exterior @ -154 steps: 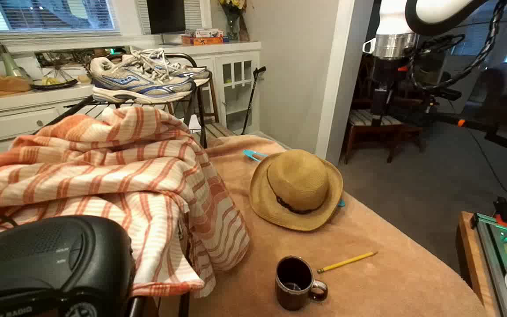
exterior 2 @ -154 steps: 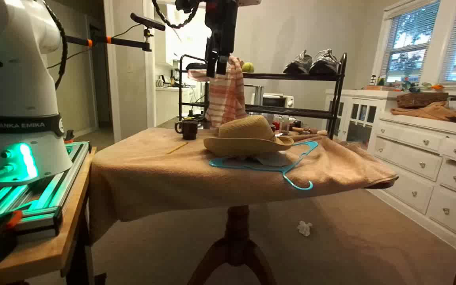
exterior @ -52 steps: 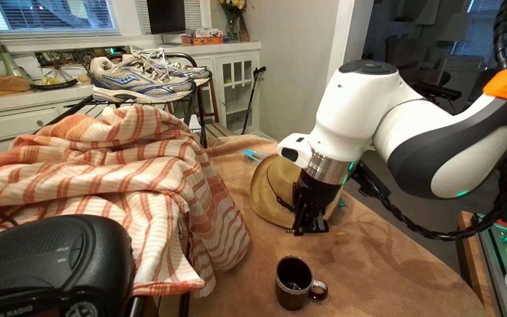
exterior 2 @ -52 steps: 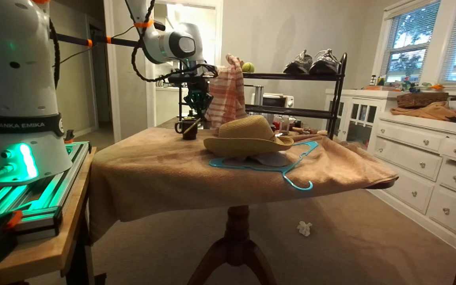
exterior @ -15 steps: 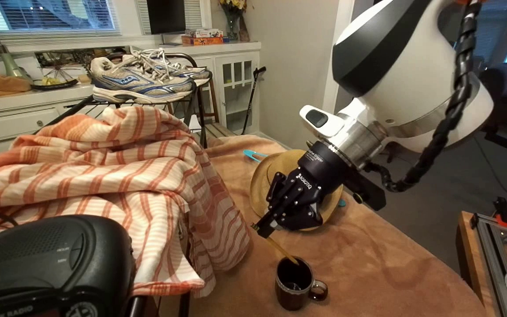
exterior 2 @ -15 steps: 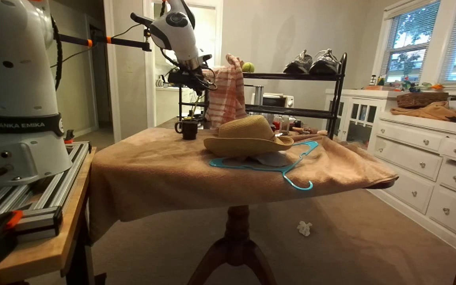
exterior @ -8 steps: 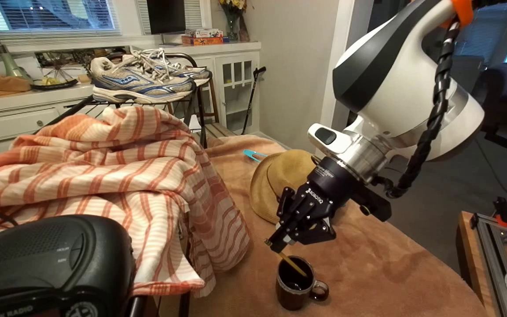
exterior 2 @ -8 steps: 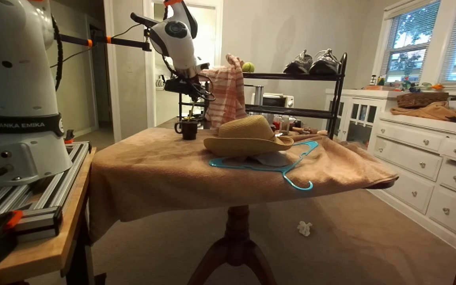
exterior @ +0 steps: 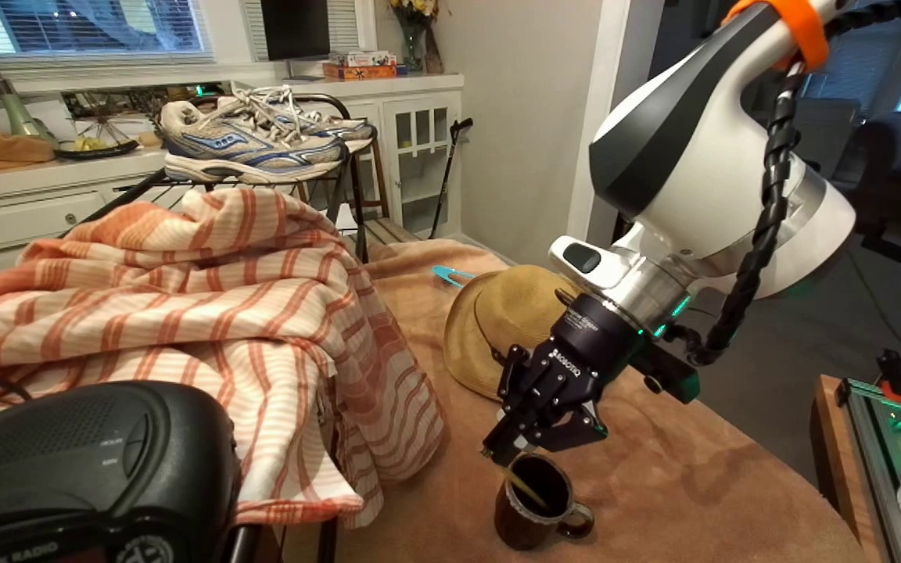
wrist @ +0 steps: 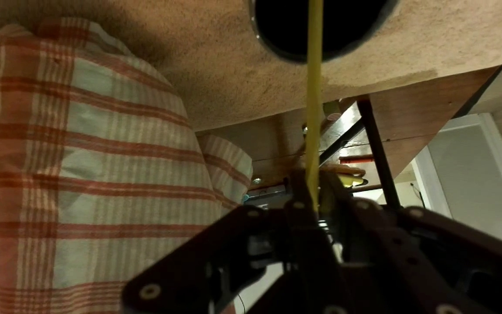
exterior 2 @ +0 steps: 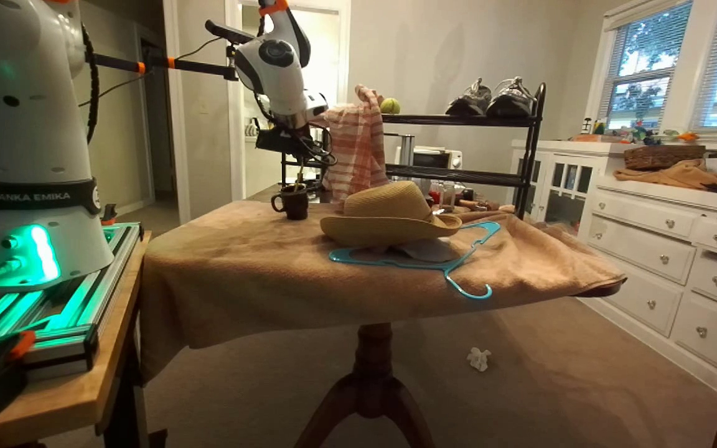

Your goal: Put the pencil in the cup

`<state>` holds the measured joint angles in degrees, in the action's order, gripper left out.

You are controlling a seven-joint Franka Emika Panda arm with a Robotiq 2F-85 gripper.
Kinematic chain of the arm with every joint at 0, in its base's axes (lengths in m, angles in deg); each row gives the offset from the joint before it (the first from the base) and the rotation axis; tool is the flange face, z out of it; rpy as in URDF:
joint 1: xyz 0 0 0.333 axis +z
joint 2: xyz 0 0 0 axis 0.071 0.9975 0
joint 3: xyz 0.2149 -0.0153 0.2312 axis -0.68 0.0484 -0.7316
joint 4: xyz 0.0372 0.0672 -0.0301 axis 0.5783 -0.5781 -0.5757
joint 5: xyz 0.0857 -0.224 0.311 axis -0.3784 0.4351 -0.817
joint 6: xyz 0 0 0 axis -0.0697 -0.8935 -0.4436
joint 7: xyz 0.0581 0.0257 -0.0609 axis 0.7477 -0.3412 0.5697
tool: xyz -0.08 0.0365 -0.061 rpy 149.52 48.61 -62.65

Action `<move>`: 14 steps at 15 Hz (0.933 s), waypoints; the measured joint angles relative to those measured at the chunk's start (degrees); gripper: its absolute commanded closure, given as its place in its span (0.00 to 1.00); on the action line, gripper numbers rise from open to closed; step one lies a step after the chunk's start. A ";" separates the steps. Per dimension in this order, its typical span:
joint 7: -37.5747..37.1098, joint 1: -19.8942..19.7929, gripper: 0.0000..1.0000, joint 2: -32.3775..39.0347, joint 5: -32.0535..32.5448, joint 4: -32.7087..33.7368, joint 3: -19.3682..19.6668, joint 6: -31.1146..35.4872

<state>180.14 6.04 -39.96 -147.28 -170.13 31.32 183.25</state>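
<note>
The yellow pencil (exterior: 527, 489) slants down over the cup's rim, its lower end inside the mouth. Its upper end sits between the fingertips of my gripper (exterior: 504, 452), just above the dark mug, the cup (exterior: 517, 528). The cup leans slightly. In the wrist view, the gripper (wrist: 313, 179) is close around the pencil (wrist: 314, 109), with only a sliver of light beside it; the pencil crosses the cup (wrist: 290, 56) and its far end is cut off. The cup (exterior 2: 297, 204) stands under the gripper at the table's far side; its inside floor is hidden.
A straw hat (exterior: 513, 313) lies behind the gripper, with a blue hanger (exterior 2: 421, 266) under it. Striped cloth (exterior: 278, 313) hangs beside the cup, over a rack (exterior 2: 458, 118) at the table's side. A black radio (exterior: 91, 469) is in the foreground.
The pencil lay on the table in the oldest frames; my gripper has since picked it up, tilted it and lowered it into the cup's mouth. Over the last half second the cup has tipped slightly.
</note>
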 measured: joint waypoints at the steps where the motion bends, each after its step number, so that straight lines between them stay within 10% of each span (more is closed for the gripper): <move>1: 0.08 0.02 0.44 0.19 0.00 0.00 -0.01 0.00; 7: 0.30 0.36 0.01 0.10 0.32 0.04 -0.48 3.38; 14: -21.25 10.21 0.00 -0.18 14.35 -3.59 -0.22 27.52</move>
<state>158.90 16.24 -40.14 -132.93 -173.72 31.09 210.77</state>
